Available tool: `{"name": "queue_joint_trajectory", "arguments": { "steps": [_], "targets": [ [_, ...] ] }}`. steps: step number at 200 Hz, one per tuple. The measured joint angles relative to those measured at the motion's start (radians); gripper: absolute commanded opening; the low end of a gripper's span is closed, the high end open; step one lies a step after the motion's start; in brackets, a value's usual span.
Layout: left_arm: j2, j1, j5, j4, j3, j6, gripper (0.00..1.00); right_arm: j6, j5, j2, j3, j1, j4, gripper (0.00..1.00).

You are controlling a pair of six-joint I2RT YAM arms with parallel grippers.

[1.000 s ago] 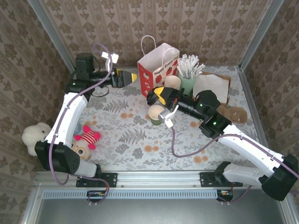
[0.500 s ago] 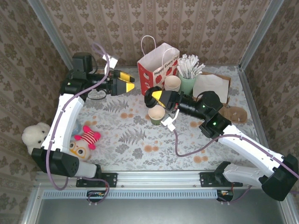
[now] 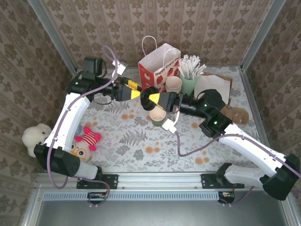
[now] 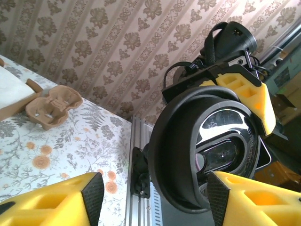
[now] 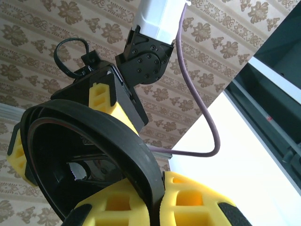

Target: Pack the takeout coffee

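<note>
One black lid [image 4: 207, 150], right tool [image 5: 157, 195] tight on it, left tool [image 3: 137, 91] newly astride, apart.

Looks like a robotics lab cell got up as a cosy room: boxed in by damask wallpaper panels [image 3: 141, 23] on aluminium posts [image 3: 52, 36], with a fern-print counter [image 3: 136, 141] and a bolted metal rail [image 3: 160, 178].
</note>
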Motion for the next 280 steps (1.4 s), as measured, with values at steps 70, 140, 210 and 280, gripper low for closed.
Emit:
{"name": "queue_joint_trajectory", "arguments": {
  "steps": [70, 140, 210, 280],
  "targets": [
    [0.002, -0.038, -0.102, -0.138, 0.024, 0.162, 0.43, 0.000, 0.004, 0.037, 0.034, 0.005, -0.071, 0.00],
    [0.032, -0.050, -0.143, -0.282, 0.080, 0.298, 0.23, -0.008, 0.008, 0.059, 0.058, 0.011, -0.122, 0.00],
    [0.040, -0.047, -0.113, -0.257, 0.076, 0.290, 0.00, -0.035, 0.005, 0.063, 0.082, 0.013, -0.168, 0.00],
    [-0.029, -0.054, -0.312, -0.046, -0.056, 0.153, 0.00, 0.190, 0.180, 0.063, 0.082, 0.016, -0.270, 0.74]
  ]
}}
